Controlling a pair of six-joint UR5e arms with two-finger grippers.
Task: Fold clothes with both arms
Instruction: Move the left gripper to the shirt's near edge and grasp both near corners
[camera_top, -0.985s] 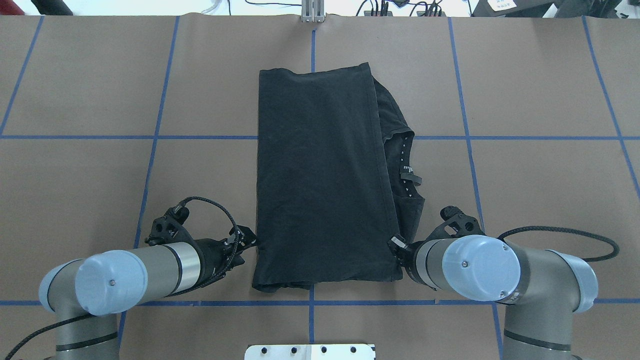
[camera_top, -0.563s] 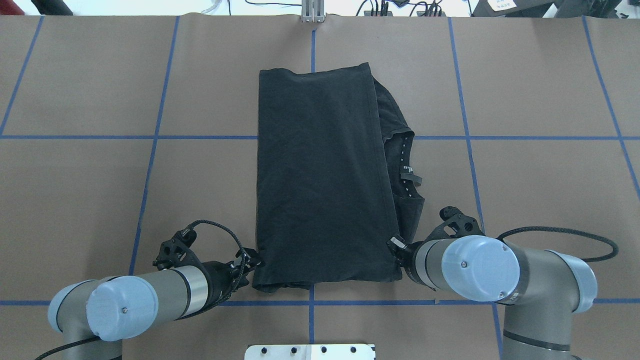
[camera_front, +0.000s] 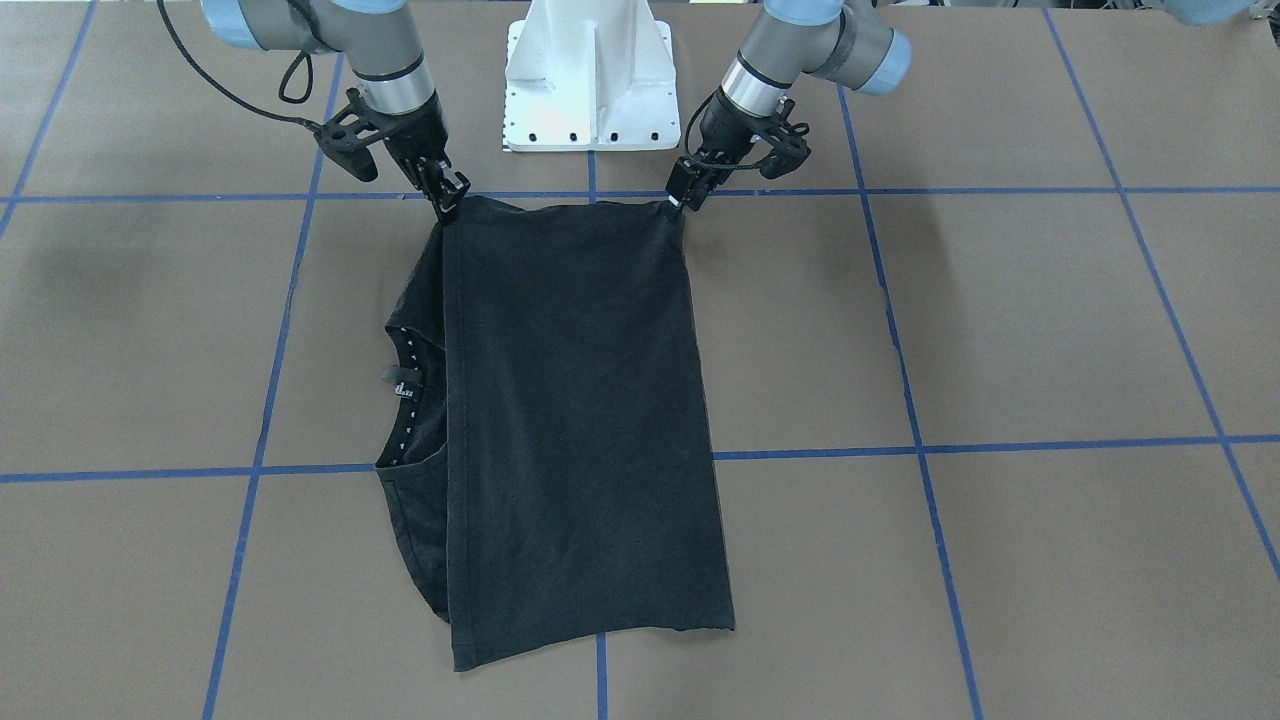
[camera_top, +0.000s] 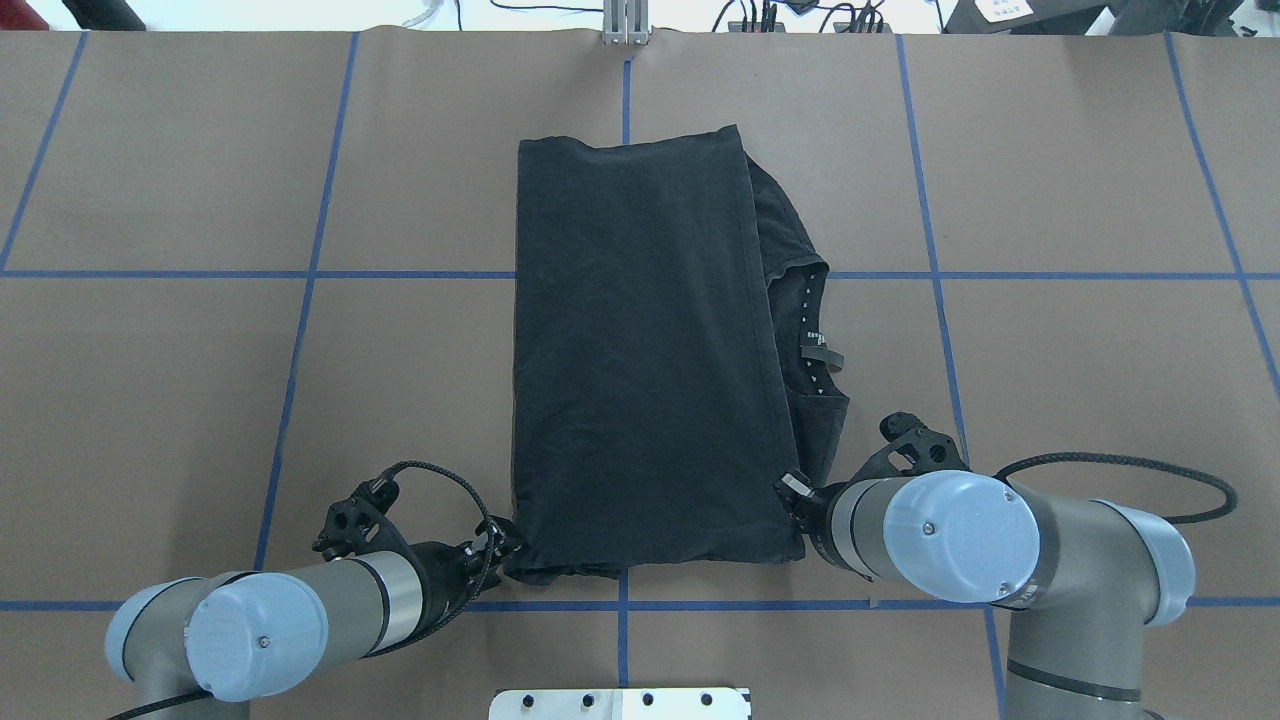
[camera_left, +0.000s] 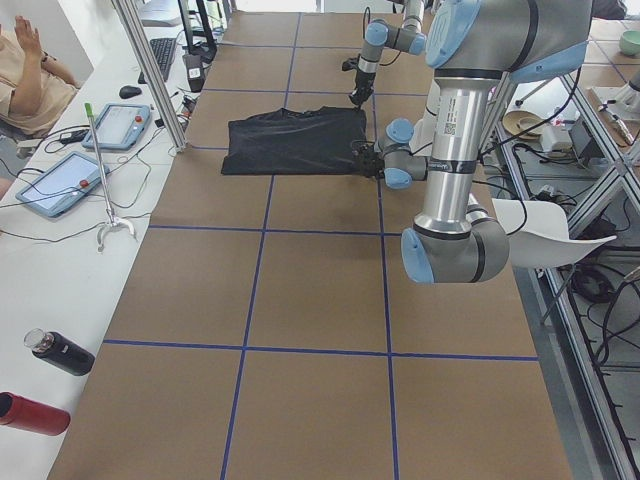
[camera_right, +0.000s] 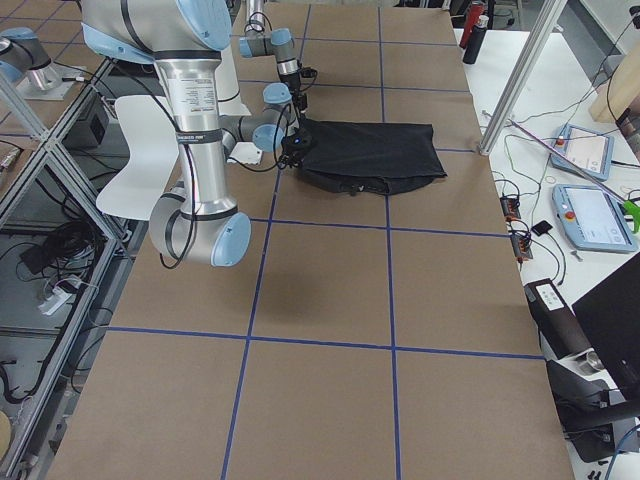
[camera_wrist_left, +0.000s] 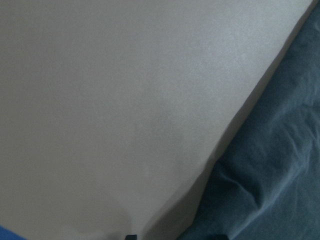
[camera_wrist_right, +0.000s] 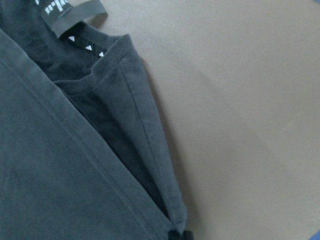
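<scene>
The black t-shirt (camera_top: 640, 340) lies flat in the middle of the brown table (camera_top: 1080, 380). It is folded into a long shape that runs away from me. Its top layer is plain black. On my right side a strip of the layer under it sticks out. There I see the collar (camera_top: 808, 300) with little white marks and a small dark tag (camera_wrist_right: 75, 11). The end of the shirt nearest me lies just past a blue tape line (camera_top: 700, 605) on the table. My right gripper (camera_top: 792, 490) is at the near right corner of the shirt. In my right wrist camera its two fingertips (camera_wrist_right: 173, 235) are close together with the folded edge of the cloth between them, so this hand is pinching the shirt. My left gripper (camera_top: 506, 546) is low at the near left corner, right at the edge of the cloth. In my left wrist camera its fingertips (camera_wrist_left: 131, 236) are far apart, so this hand is spread wide and squeezes nothing. The shirt edge runs between them, with cloth on one side and bare table on the other. The cloth at that corner is a bit bunched up. The white base (camera_front: 590, 70) I stand on is just behind the near end of the shirt.
</scene>
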